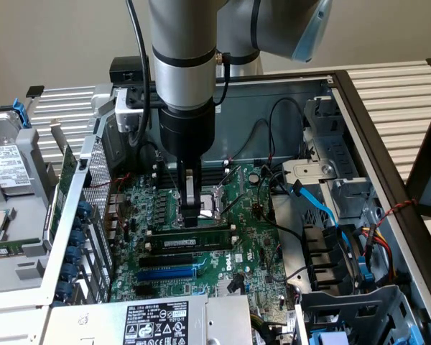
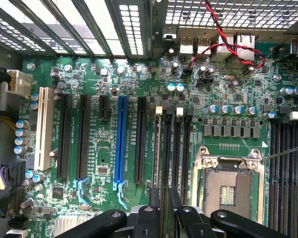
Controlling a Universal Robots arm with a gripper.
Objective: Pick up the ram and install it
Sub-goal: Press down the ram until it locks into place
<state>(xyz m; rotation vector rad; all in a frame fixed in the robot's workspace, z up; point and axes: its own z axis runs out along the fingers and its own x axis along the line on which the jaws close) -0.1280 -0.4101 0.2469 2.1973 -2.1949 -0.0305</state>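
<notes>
My end effector (image 1: 191, 214) is down inside the open PC case (image 1: 359, 108), fingers partly closed on the top edge of the ram (image 1: 194, 235). The stick stands on edge in a memory slot (image 1: 190, 245) on the motherboard (image 1: 251, 244), just in front of the CPU socket (image 2: 232, 187). Pick-up looks done. Insertion looks underway or close to finished; I can't tell whether it's fully seated or the latches have closed. I haven't let go yet.
</notes>
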